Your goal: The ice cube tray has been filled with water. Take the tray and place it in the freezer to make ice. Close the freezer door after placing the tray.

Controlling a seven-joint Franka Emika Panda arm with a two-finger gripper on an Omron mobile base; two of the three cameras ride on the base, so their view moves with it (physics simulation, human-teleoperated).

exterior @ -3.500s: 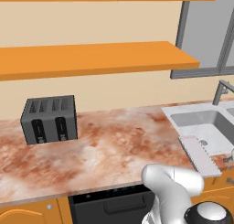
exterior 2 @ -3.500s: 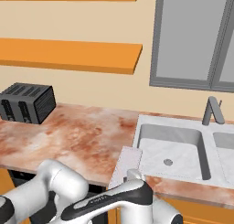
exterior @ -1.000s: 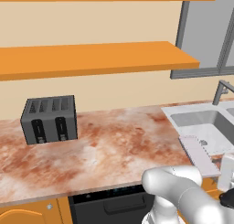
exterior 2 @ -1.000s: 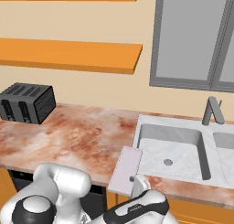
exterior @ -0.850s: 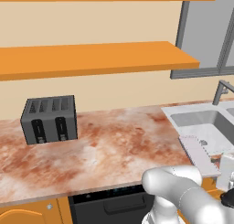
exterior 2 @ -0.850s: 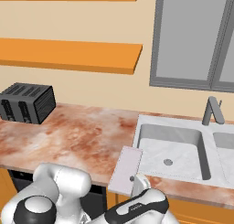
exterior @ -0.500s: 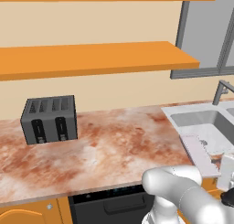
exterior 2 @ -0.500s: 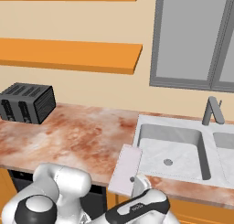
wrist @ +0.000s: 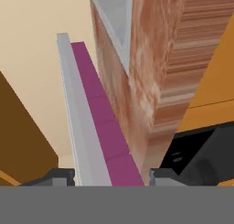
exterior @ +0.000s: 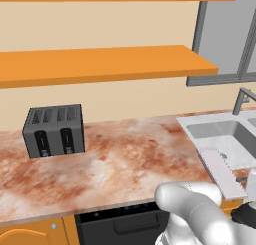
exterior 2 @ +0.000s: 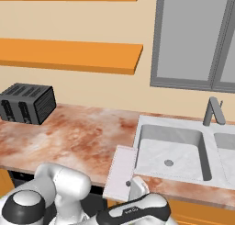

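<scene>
The ice cube tray (exterior 2: 121,171) is held just above the marbled counter (exterior 2: 78,137), at the front edge, just beside the left rim of the sink (exterior 2: 170,150). Its long side runs from the front edge toward the back wall. In the right base view its near end overhangs the counter's front edge slightly, and its pale top faces up. In the left base view the tray (exterior: 220,171) appears as a pale strip along the sink's (exterior: 225,136) near left side, reaching the front edge.

The hand (exterior 2: 136,188) sits at the front edge of the counter, at the tray's near end. In the hand view the two dark fingertips (wrist: 61,176) stand on either side of the tray (wrist: 91,122), seen edge-on: grey top face to one side, magenta-pink underside to the other. The fingers are drawn in against the tray's two faces, so the hand is grasping the ice cube tray by its near end. The tray is very close to the counter's (wrist: 151,72) edge; it is lifted just off the surface.

A dark grey toaster (exterior: 54,130) stands toward the back left of the counter, well apart from the tray. A faucet (exterior 2: 212,111) rises at the back rim of the sink. Orange shelves (exterior: 100,64) hang on the wall above the counter.
</scene>
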